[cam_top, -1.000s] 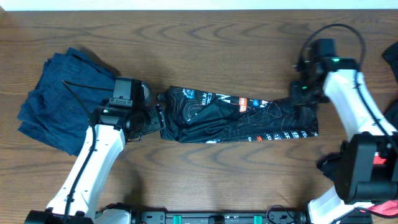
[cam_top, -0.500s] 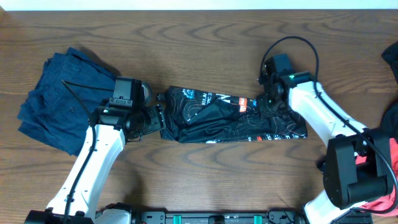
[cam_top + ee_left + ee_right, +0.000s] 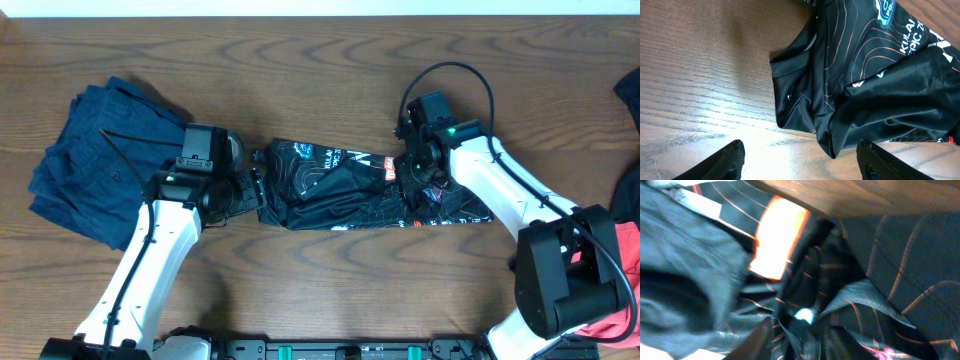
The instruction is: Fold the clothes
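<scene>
The clothes at hand are a black jersey (image 3: 330, 185) with thin orange contour lines, lying as a long band across the table's middle. Its right end is doubled back leftward. My left gripper (image 3: 250, 190) sits at the jersey's left end, open wide. In the left wrist view a fold corner of the jersey (image 3: 880, 65) lies on the table beyond the left gripper's (image 3: 805, 167) fingers, unclamped. My right gripper (image 3: 415, 172) is low over the doubled-back part. The right wrist view is blurred: bunched jersey cloth (image 3: 880, 255) fills it and both fingers show.
A crumpled navy garment (image 3: 95, 160) lies at the left, just behind my left arm. A coral-red garment (image 3: 615, 320) sits at the front right corner, and dark cloth (image 3: 628, 95) shows at the right edge. Bare wooden table (image 3: 320, 70) runs along the back.
My right gripper has swept left from the jersey's far right end toward its middle, dragging that end over, so the band is shorter. The left arm has stayed put.
</scene>
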`<state>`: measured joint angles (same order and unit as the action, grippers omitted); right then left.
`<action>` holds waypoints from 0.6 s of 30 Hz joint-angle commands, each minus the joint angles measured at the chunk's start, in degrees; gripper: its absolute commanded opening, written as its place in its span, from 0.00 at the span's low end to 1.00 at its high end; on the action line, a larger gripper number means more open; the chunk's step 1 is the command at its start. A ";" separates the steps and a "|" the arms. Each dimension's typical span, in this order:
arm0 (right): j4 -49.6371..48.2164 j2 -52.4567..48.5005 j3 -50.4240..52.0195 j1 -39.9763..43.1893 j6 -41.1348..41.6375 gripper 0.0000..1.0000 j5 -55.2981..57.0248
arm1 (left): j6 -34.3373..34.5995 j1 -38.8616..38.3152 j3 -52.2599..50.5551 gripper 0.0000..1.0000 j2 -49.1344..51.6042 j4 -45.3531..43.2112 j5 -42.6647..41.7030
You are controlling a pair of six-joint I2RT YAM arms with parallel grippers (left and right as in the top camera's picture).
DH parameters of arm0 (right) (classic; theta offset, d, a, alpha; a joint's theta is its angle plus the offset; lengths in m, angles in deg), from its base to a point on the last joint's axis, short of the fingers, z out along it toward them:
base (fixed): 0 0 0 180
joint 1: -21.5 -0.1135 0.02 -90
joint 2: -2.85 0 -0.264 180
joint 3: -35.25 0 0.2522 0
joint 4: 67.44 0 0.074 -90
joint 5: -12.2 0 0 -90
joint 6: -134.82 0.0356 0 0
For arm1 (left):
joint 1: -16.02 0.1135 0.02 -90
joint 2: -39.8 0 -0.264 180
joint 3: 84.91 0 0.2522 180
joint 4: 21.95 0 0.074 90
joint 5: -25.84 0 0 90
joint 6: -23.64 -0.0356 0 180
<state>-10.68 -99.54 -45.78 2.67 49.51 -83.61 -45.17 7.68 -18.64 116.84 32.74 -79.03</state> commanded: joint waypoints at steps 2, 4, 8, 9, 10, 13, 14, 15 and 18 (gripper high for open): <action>-0.98 0.57 -0.83 -0.59 -1.77 0.41 -3.32 | 0.33 0.24 0.11 0.73 -0.22 0.22 -0.11; -0.44 1.46 -2.45 -0.22 -1.31 0.42 -1.66 | 0.33 0.24 0.09 0.74 -0.22 0.24 -0.13; 1.29 4.52 -5.60 0.81 2.54 0.43 6.67 | 0.33 0.24 -0.22 0.73 -0.22 0.22 -0.13; 1.62 5.53 -5.88 1.18 4.02 0.44 9.62 | 0.33 0.24 -0.33 0.73 -0.22 0.22 -0.13; 1.73 6.38 -5.86 1.53 5.05 0.45 11.41 | 0.33 0.24 -0.44 0.73 -0.22 0.22 -0.11; 3.26 7.39 -5.86 3.19 5.60 0.44 12.94 | 0.33 0.24 -0.59 0.74 -0.22 0.22 -0.13; 4.09 7.28 -5.77 3.76 5.62 0.44 12.90 | 0.33 0.24 -0.59 0.74 -0.22 0.20 -0.13; 4.87 6.84 -5.51 4.33 5.86 0.43 12.90 | 0.33 0.24 -0.59 0.74 -0.22 0.15 -0.11; 5.60 5.62 -4.15 5.33 6.43 0.45 11.34 | 0.33 0.24 -0.59 0.74 -0.22 0.15 -0.11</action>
<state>-5.45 -92.46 -50.87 7.08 53.94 -73.14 -45.17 7.68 -18.64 116.84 32.72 -79.03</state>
